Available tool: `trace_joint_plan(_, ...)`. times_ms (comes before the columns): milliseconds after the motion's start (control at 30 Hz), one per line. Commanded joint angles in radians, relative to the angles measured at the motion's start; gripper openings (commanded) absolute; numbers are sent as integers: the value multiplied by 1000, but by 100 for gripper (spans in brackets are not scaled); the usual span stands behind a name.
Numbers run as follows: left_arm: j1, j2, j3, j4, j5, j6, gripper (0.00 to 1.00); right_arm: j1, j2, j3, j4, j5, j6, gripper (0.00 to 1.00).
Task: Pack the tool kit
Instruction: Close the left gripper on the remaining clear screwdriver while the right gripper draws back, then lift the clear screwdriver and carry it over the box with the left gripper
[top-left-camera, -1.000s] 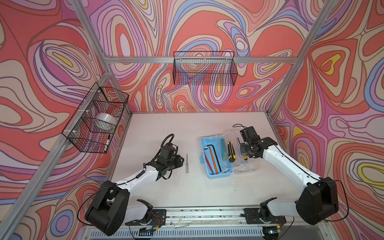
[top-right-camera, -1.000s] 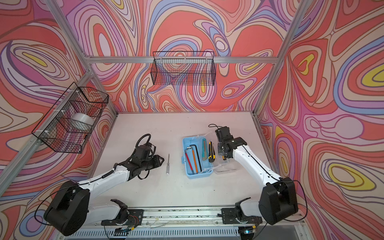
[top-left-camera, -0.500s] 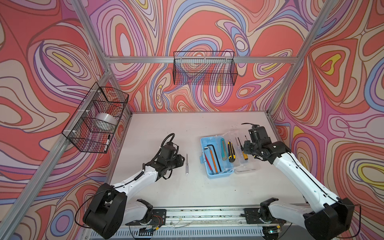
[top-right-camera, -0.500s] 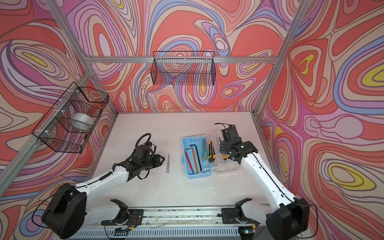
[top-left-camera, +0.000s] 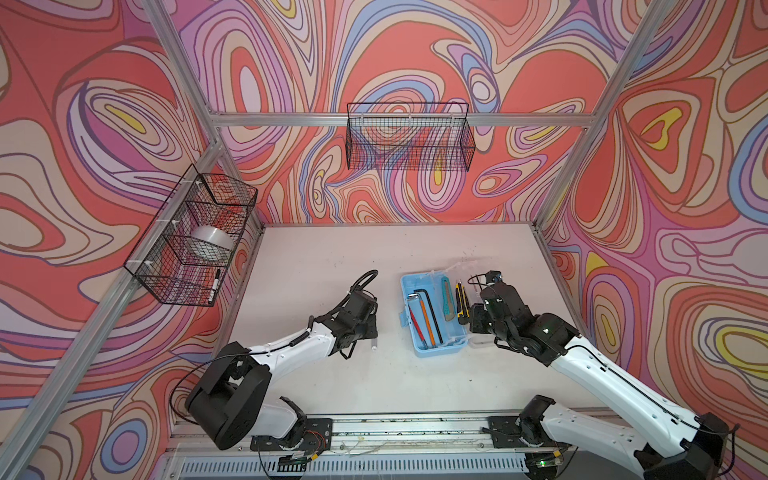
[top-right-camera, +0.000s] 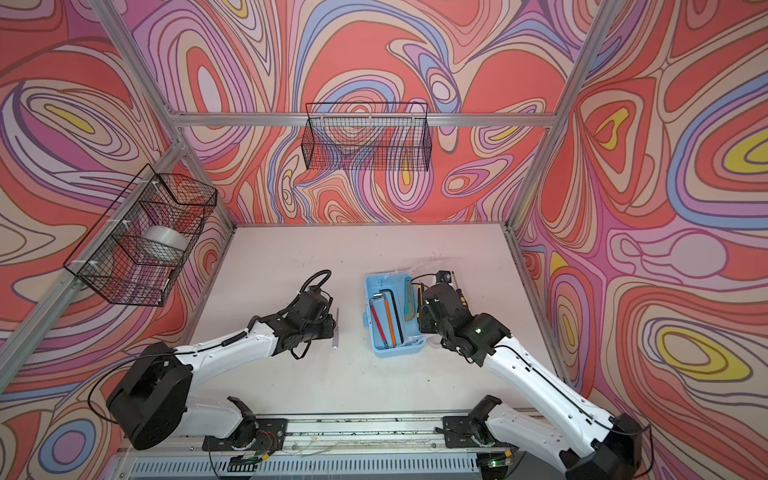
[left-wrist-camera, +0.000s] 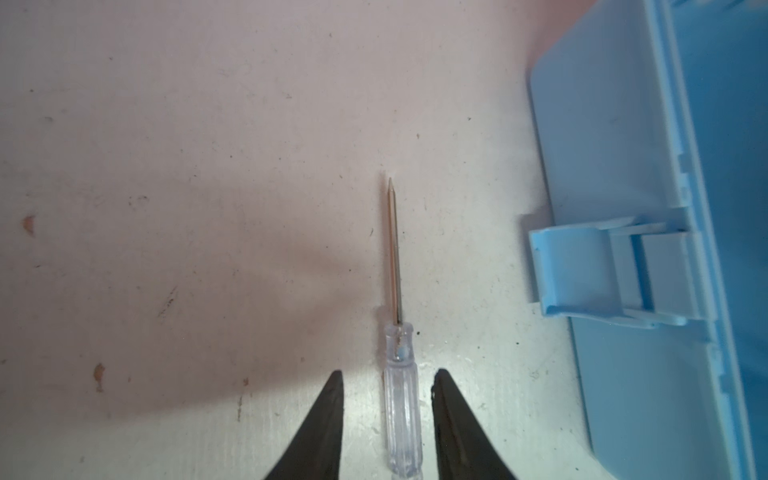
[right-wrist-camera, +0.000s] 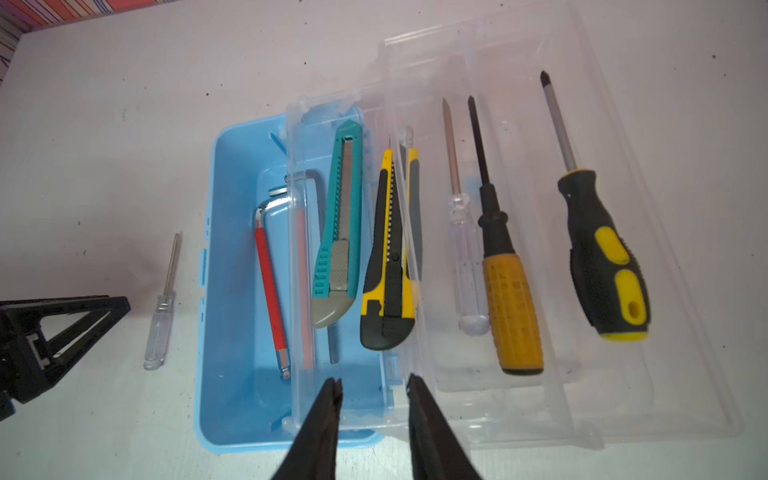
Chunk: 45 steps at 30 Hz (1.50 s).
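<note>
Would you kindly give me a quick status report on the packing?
Left gripper open, straddling small screwdriver on table. Right gripper open over tool kit. Nothing blocking.

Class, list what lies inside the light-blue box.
A red hex key, orange hex key, black hex key. The clear tray with knives overlaps one side, hiding the floor beneath.

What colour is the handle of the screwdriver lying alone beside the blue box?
The screwdriver handle is clear plastic; the left wrist view shows it best.
</note>
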Motion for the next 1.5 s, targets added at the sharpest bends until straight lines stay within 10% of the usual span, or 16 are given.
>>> trace_joint_plan(0, -19, 33, 42, -62, -74, 5, 36, 6, -12, -6, 38, 7, 12, 29)
trace_joint_plan(900, -129, 212, 121, -111, -140, -59, 35, 6, -37, -69, 75, 13, -21, 30)
trace_joint_plan(1467, -139, 198, 108, -123, -160, -100, 0, 5, -81, -68, 72, 54, -29, 30)
